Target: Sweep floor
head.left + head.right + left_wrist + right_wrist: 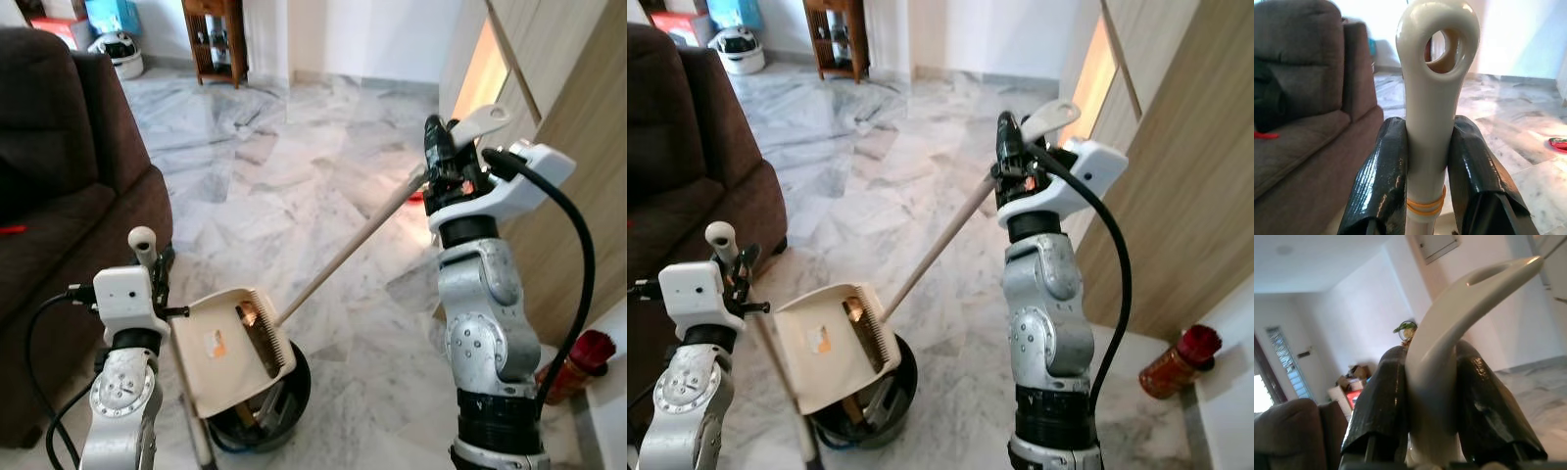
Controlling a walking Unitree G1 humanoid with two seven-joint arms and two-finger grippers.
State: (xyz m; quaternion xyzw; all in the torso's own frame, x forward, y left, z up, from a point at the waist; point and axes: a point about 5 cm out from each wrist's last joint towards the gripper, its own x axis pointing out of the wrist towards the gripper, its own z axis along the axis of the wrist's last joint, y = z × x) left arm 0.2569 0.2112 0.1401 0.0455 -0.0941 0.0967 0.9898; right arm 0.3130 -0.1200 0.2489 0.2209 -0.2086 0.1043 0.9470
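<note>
My left gripper is shut on the cream broom handle, just below its looped end. The dustpan hangs tilted over a black bin on the floor in front of me. My right gripper is raised at chest height and shut on the top of the dustpan handle. The pale dustpan stick slants down to the left, and its lower end meets the dustpan's toothed edge above the bin.
A brown sofa stands close on my left. A wooden panel wall runs along the right, with a red canister at its foot. Marble floor stretches ahead to a wooden stand and a helmet.
</note>
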